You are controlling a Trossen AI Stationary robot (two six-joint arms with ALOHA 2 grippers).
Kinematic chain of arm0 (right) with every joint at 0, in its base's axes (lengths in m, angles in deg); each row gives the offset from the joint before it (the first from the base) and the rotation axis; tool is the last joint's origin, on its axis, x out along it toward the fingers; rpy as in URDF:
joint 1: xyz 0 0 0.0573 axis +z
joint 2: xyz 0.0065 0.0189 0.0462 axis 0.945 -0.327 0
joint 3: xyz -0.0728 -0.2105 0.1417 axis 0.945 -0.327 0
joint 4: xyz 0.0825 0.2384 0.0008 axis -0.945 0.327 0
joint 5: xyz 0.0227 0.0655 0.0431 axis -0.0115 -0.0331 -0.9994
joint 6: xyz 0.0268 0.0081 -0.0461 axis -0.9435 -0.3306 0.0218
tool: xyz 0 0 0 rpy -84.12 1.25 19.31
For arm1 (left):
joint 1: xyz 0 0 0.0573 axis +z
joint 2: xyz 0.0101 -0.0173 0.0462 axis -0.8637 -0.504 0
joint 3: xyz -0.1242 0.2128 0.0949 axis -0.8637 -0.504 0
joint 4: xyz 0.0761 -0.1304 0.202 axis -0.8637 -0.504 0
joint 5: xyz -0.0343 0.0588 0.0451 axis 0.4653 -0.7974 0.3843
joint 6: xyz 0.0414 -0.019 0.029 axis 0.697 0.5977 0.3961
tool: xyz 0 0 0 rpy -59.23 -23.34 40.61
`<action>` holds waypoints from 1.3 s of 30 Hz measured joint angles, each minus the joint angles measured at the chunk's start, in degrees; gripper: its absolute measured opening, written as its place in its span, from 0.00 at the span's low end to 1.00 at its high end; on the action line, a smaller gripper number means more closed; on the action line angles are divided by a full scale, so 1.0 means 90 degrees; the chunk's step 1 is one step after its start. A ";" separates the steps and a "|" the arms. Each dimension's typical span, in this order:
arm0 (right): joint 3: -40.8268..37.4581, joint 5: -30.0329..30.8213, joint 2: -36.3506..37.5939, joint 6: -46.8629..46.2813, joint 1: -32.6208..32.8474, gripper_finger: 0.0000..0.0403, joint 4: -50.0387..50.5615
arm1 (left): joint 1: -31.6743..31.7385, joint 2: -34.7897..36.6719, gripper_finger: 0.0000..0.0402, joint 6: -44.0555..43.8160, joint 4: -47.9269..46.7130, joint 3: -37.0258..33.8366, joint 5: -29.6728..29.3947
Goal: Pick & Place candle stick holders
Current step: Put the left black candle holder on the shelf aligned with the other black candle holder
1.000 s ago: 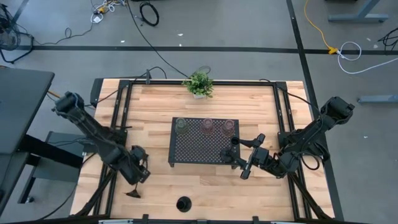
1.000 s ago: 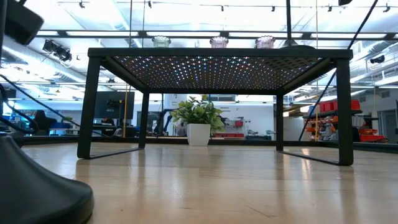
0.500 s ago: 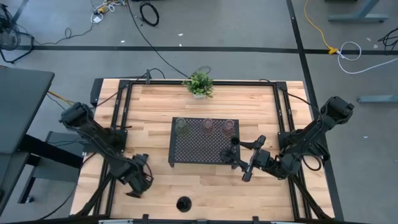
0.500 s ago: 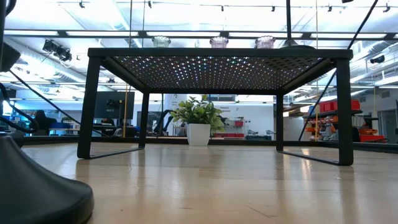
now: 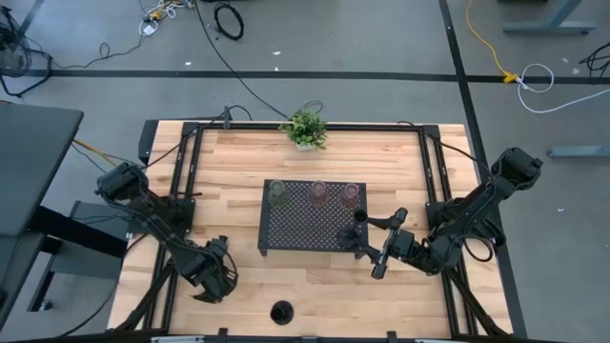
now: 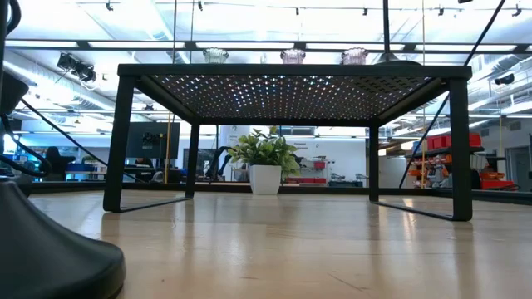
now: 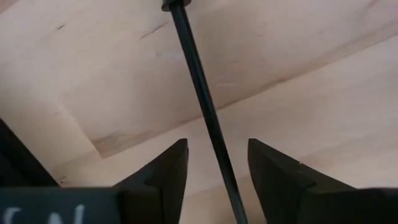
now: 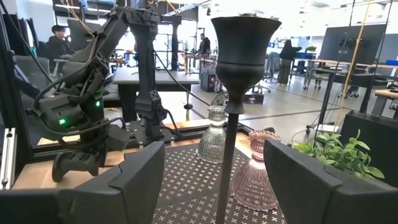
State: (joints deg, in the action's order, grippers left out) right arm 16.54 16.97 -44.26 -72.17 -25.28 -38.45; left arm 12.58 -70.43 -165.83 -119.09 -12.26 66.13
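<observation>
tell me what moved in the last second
The left arm moved down near the table's near-left corner, carrying the left gripper over the tall black holder lying on its side there; its stem now runs between the open fingers, not yet gripped. The right gripper, the three glass holders on the tray and the squat holder stayed put.

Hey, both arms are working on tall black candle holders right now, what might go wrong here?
1. The left gripper straddles the thin stem of a tall black candle holder without visibly clamping it; closing off-centre might roll it.
2. The right gripper stands open around the other tall holder at the tray edge; a nudge might topple it.
3. The glass holders stand close behind, so a falling holder might hit them.
</observation>
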 joint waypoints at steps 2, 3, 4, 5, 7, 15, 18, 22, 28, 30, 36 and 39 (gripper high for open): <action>0.0000 -0.0004 0.0000 0.0000 0.0000 0.68 0.0000 | 0.0000 0.0000 0.38 0.0000 -0.0007 -0.0002 0.0000; 0.0000 -0.0007 0.0000 0.0000 0.0000 0.68 0.0000 | 0.0000 0.0000 0.35 0.0002 -0.0003 -0.0002 0.0000; 0.0000 -0.0009 0.0000 0.0000 0.0000 0.68 0.0000 | 0.0000 0.0000 0.32 0.0002 -0.0004 0.0000 0.0000; 0.0000 -0.0006 0.0000 0.0000 0.0000 0.68 0.0000 | 0.0002 0.0000 0.29 0.0002 -0.0007 0.0000 -0.0014; 0.0000 -0.0009 0.0000 0.0000 0.0000 0.68 0.0002 | 0.0004 0.0000 0.23 0.0002 -0.0006 -0.0001 -0.0055; 0.0000 -0.0052 0.0000 0.0000 0.0000 0.68 0.0014 | 0.0007 0.0002 0.03 0.0170 0.0015 0.0000 -0.0095; 0.0000 -0.0051 0.0000 0.0000 0.0000 0.68 0.0033 | 0.0005 0.0002 0.05 0.0229 0.0014 0.0000 -0.0123; 0.0000 -0.0051 0.0000 0.0000 0.0000 0.68 0.0051 | 0.0007 0.0004 0.03 0.0352 0.0015 0.0000 -0.0166; 0.0000 -0.0051 0.0000 0.0000 0.0000 0.68 0.0051 | 0.0005 0.0005 0.03 0.0440 -0.0051 0.0000 -0.0202; 0.0000 -0.0051 0.0000 0.0000 0.0000 0.68 0.0051 | 0.0003 0.0005 0.03 0.0498 -0.0201 0.0077 -0.0256; 0.0000 -0.0049 0.0000 0.0000 0.0000 0.68 0.0051 | -0.0015 0.0005 0.03 0.0574 -0.1633 0.0915 -0.1023; 0.0000 -0.0049 0.0000 -0.0010 0.0000 0.68 0.0051 | -0.0083 0.0007 0.03 0.0668 -0.2466 0.1540 -0.1792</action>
State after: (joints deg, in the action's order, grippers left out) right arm 16.54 16.53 -44.26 -72.27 -25.28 -37.99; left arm 11.83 -70.37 -159.82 -141.29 1.60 50.00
